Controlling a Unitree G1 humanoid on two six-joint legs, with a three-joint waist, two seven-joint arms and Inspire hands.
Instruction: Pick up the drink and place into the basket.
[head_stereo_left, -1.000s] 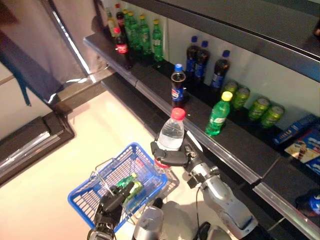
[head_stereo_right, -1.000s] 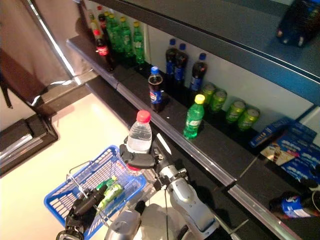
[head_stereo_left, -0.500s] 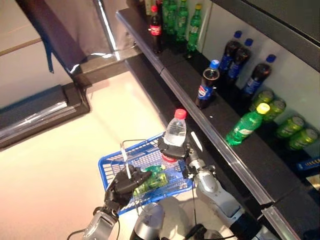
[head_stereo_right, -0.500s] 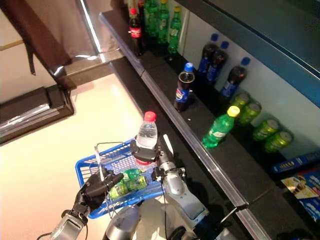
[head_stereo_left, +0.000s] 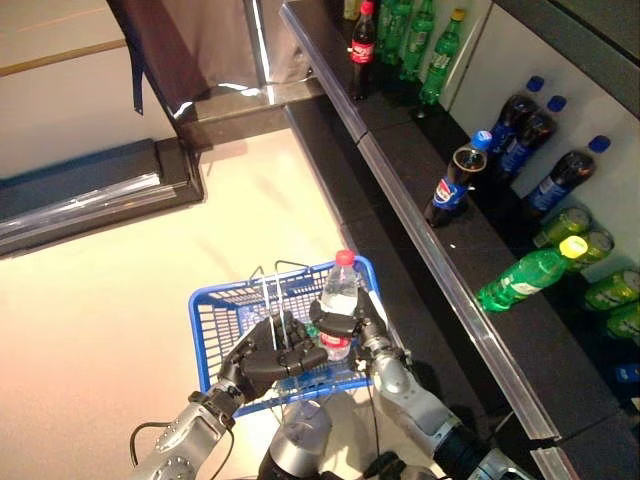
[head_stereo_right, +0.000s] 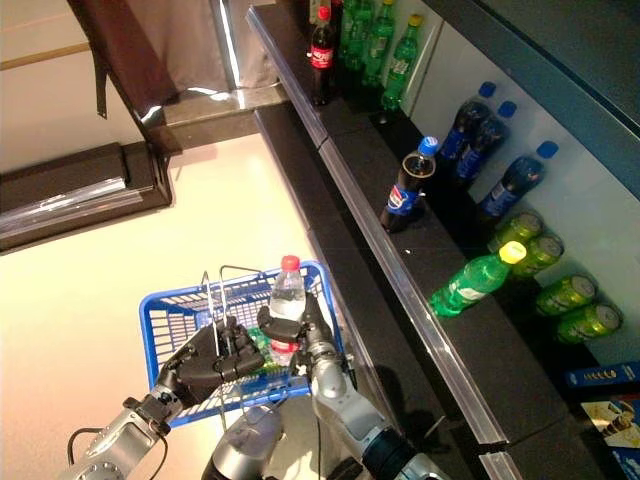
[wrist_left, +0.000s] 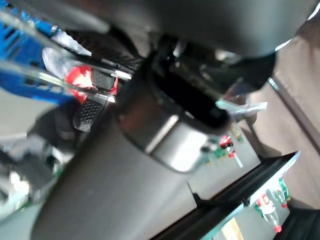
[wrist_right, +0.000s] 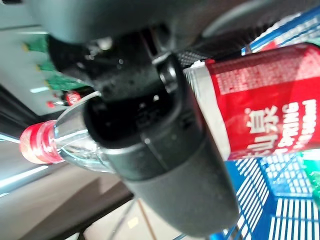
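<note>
My right hand (head_stereo_left: 348, 326) is shut on a clear water bottle (head_stereo_left: 340, 290) with a red cap and a red label. It holds the bottle upright over the right part of the blue basket (head_stereo_left: 215, 302). My left hand (head_stereo_left: 268, 357) is shut on the basket's thin wire handles and holds it up in front, close beside the right hand. A green bottle (head_stereo_right: 262, 350) lies in the basket. In the right wrist view my thumb (wrist_right: 150, 135) crosses the bottle above its red label (wrist_right: 260, 100), with the basket's blue mesh (wrist_right: 280, 210) beyond.
A long dark shelf (head_stereo_left: 420, 220) runs along the right. On it are an upright cola bottle (head_stereo_left: 452, 185), a green bottle standing up (head_stereo_left: 525, 280), dark bottles with blue caps (head_stereo_left: 520, 125), green cans (head_stereo_left: 600, 290) and green bottles further back (head_stereo_left: 410, 30). A black platform (head_stereo_left: 90, 190) lies at the left.
The camera has shifted. My right hand has brought the water bottle lower, down over the basket. My left hand with the handles has come up close to the right hand.
</note>
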